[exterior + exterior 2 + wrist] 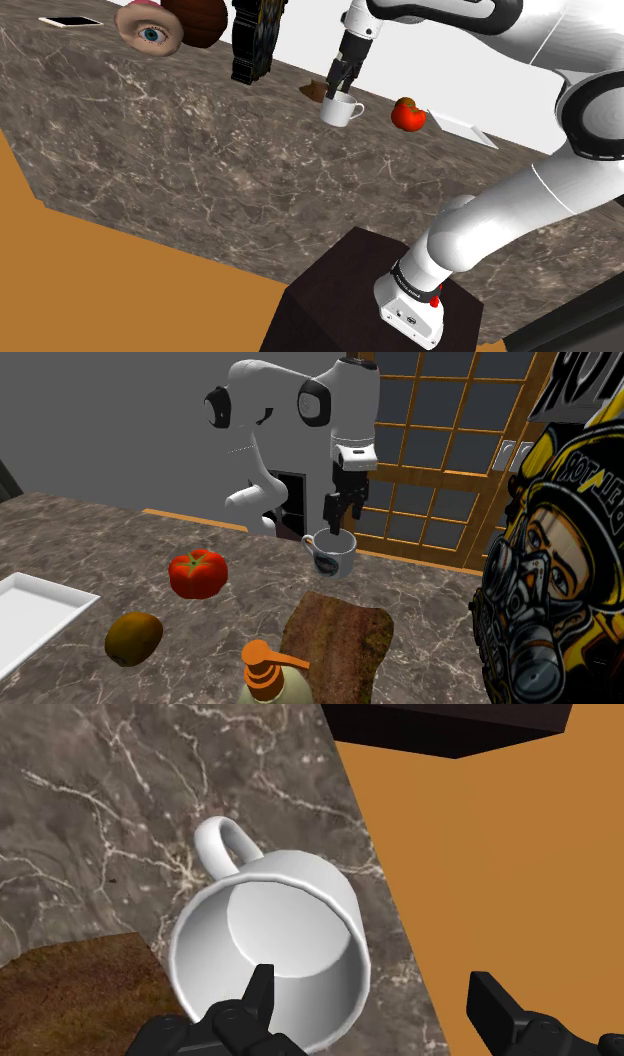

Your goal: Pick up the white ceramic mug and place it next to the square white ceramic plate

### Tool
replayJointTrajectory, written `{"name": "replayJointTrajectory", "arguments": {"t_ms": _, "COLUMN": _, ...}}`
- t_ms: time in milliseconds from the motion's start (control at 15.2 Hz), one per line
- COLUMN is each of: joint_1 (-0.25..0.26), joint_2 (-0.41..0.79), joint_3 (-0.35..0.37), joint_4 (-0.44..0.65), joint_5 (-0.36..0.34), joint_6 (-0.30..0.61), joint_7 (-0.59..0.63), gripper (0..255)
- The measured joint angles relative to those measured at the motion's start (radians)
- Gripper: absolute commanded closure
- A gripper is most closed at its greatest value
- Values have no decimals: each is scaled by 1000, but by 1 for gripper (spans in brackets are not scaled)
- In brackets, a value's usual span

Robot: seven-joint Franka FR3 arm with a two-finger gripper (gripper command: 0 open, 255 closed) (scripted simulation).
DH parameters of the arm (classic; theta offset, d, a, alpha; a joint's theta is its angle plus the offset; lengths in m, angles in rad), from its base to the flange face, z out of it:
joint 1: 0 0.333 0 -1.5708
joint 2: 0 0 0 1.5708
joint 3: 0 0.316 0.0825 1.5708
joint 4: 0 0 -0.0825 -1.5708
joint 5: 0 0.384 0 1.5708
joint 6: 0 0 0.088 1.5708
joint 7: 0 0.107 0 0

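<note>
1. The white mug (342,111) (333,555) (270,939) is seen standing upright on the marbled countertop (200,160), close to the edge that is near in the shoulder view.
2. The gripper (338,88) (338,524) (372,976) is held directly above the mug. Its fingers are spread wide: one finger (255,999) is placed over the mug's opening, and the other is set out past the mug's wall. Nothing is clasped.
3. The square white plate (465,130) (30,607) is found well apart from the mug, to the shoulder view's right, with a red tomato (408,116) (197,573) lying between them.
4. A dark print is carried on the mug's side in the second exterior view, but it cannot be read.
5. A panel printed with a gas-masked figure (560,552) is seen at the second exterior view's right. Above the figure, large letters are cut off by the edge, and only "HOT" can be made out.
6. A brown slab (315,90) (335,642) is laid just beside the mug. A kiwi (133,638) and an orange pump bottle (268,672) are set nearer in the second exterior view.
</note>
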Motion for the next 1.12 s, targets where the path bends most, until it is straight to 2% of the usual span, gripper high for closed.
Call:
{"name": "replayJointTrajectory", "arguments": {"t_ms": 396, "joint_1": -2, "joint_2": 2, "joint_3": -5, "joint_4": -70, "joint_5": -1, "joint_6": 72, "joint_7": -3, "gripper": 0}}
{"name": "replayJointTrajectory", "arguments": {"t_ms": 792, "joint_1": -2, "joint_2": 1, "joint_3": -4, "joint_4": -81, "joint_5": -1, "joint_6": 83, "joint_7": -1, "gripper": 0}}
{"name": "replayJointTrajectory", "arguments": {"t_ms": 858, "joint_1": -2, "joint_2": 1, "joint_3": -4, "joint_4": -81, "joint_5": -1, "joint_6": 83, "joint_7": -1, "gripper": 255}}
{"name": "replayJointTrajectory", "arguments": {"t_ms": 1122, "joint_1": -2, "joint_2": 1, "joint_3": -4, "joint_4": -81, "joint_5": -1, "joint_6": 83, "joint_7": -1, "gripper": 255}}
